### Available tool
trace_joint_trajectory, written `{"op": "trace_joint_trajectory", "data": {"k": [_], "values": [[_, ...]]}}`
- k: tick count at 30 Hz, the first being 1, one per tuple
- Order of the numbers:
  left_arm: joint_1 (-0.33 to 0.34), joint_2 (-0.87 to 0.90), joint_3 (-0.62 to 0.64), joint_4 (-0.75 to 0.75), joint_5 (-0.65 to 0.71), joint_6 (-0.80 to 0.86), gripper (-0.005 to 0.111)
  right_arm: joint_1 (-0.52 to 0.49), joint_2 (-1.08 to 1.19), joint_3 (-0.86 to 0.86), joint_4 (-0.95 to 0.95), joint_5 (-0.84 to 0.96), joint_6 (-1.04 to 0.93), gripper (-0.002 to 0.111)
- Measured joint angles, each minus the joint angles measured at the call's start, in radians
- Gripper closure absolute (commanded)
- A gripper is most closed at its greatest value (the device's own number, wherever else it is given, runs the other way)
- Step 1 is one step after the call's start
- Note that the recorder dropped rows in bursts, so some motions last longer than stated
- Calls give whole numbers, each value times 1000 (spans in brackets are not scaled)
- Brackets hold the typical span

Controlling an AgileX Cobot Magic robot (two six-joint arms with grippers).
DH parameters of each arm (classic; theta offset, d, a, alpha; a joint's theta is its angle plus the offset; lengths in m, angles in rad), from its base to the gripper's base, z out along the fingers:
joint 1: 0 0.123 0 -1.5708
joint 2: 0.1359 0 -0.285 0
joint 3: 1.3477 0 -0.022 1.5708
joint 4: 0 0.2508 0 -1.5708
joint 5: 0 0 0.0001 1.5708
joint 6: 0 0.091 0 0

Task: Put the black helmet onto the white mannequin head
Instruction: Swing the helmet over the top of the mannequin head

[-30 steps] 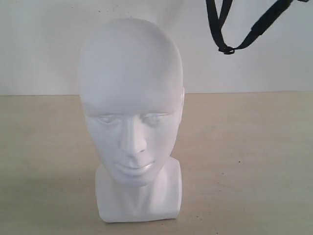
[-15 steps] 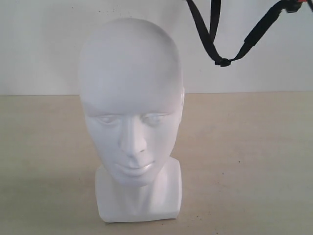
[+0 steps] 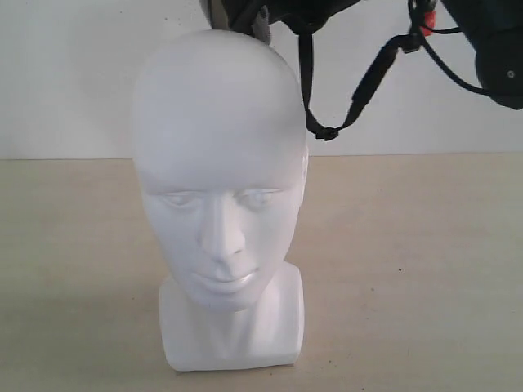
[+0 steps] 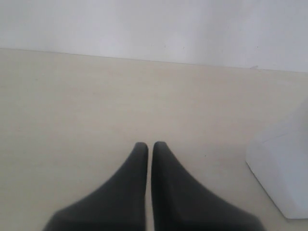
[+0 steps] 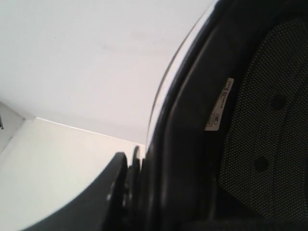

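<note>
The white mannequin head point(image 3: 216, 180) stands upright on its block base, facing the camera in the exterior view. The black helmet point(image 3: 302, 12) hangs at the top edge just above and behind the head's crown, mostly cut off, with its chin strap point(image 3: 327, 131) dangling beside the head. In the right wrist view my right gripper point(image 5: 139, 166) is shut on the black helmet point(image 5: 226, 120) at its rim, with the mesh lining showing. My left gripper point(image 4: 149, 145) is shut and holds nothing, low over the table, beside the head's base point(image 4: 284, 168).
A pale wooden table point(image 3: 409, 245) runs back to a white wall point(image 3: 65, 73). The dark body of the right arm point(image 3: 498, 49) fills the upper right corner of the exterior view.
The helmet has come down and to the left, so its lower edge now shows above the head. The strap swung left and lower with it. The right arm entered the upper right corner.
</note>
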Motion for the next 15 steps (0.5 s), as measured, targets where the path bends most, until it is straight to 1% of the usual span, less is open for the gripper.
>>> {"op": "trace_joint_trajectory", "data": {"k": [4,15], "values": [[0,0,0,0,0,0,102,28,6,-7,0,-15,3,108],[0,0,0,0,0,0,102,30,7,-10,-30,-3,-33,108]]}}
